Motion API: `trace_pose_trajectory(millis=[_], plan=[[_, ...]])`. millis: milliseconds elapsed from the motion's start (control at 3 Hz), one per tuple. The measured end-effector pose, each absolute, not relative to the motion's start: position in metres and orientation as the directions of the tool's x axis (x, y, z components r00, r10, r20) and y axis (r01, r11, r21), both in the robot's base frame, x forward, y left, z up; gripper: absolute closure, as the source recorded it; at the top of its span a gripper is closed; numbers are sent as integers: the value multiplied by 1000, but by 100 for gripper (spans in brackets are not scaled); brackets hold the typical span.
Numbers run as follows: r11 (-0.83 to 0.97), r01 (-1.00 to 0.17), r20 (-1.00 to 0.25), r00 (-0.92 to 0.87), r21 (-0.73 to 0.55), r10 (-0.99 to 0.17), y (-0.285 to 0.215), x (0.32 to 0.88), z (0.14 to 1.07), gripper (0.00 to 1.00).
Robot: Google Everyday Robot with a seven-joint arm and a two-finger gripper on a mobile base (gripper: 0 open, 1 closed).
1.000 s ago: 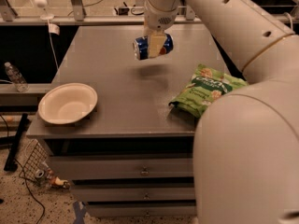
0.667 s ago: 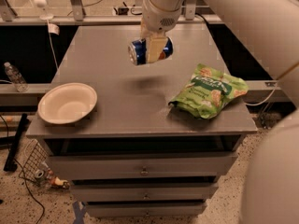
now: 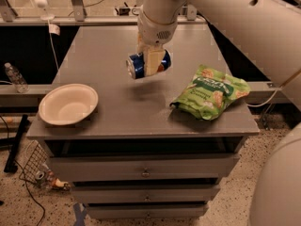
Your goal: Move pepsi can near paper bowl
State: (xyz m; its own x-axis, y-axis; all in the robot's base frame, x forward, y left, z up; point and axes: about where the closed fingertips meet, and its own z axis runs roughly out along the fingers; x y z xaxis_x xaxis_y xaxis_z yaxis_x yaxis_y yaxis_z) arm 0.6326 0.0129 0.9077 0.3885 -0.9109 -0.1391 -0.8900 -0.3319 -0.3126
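White, smooth-shelled arm (image 3: pixel 211 8) ending in a pale gripper (image 3: pixel 149 66) above the middle of the grey table (image 3: pixel 141 112).
Thick off-white tubes, rounded at the joints; one small dark hole on the upper segment; ringed wrist collar with a patch of fine grille-like dots; flat cream finger (image 3: pixel 151 62) below it; another broad white rounded shell at lower right.

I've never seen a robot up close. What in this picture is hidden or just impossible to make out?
The pepsi can, camera view: its middle is covered by the gripper, which holds it above the table.
The gripper's far finger: hidden behind the can.
The arm: cut off by the top and right edges.
The snack bag: lettering too small to read.
The litter on the floor, lower left: too small to identify.
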Motion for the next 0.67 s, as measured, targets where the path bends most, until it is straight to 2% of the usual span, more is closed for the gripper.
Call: trace_pose_trajectory(millis=[667], plan=[[-426,-864,-76,460,-269,-885,39,615,893,100]])
